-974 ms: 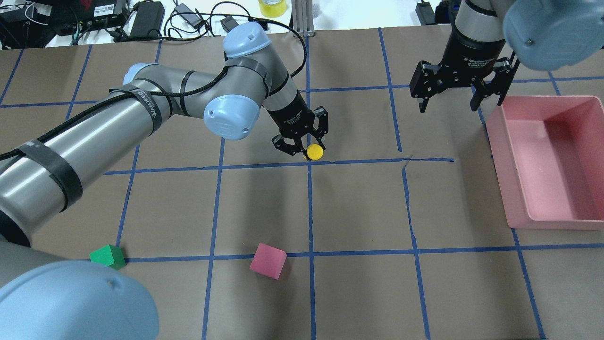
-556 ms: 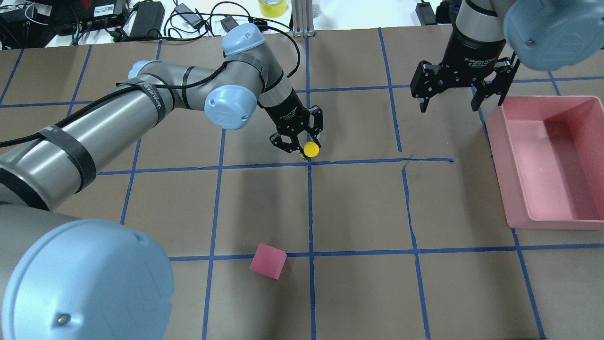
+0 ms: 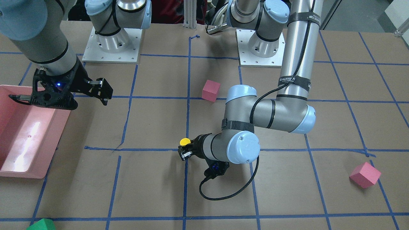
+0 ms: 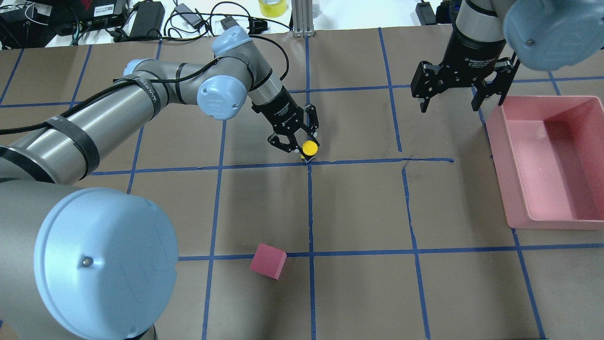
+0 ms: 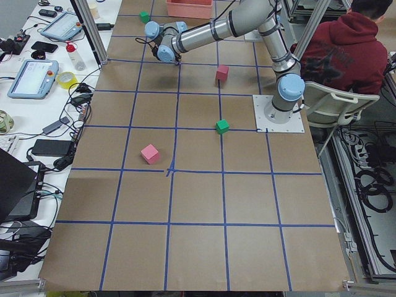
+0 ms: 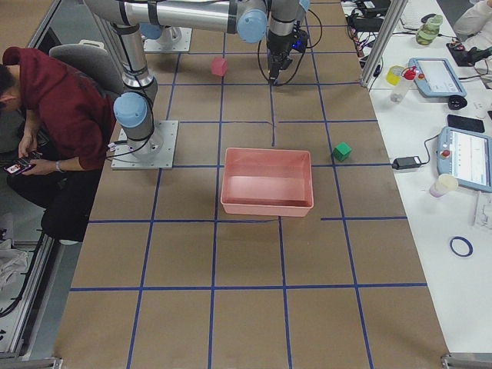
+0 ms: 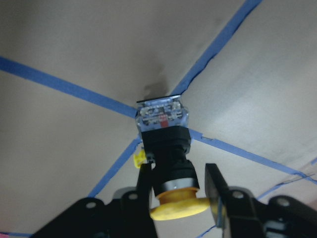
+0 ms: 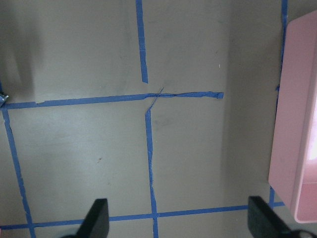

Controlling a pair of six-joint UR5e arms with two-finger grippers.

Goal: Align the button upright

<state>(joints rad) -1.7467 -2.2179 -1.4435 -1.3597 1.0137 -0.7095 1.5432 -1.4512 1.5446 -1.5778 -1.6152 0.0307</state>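
Observation:
The button has a round yellow cap on a black and grey body with a red mark. It is at the tape crossing in the middle of the table. My left gripper is shut on it, with a finger on each side of the black neck. In the left wrist view the button points its grey base down at the crossing, with the cap toward the gripper. It also shows in the front view. My right gripper is open and empty, and hangs above the table beside the pink bin.
A pink bin stands at the right edge of the table. A pink cube lies near the front middle. A second pink cube and a green cube lie toward the table's far side.
My left arm has swung and tilted with the button in its grip. The yellow cap has come down a little. The arm's elbow now hides the green cube in the overhead view.

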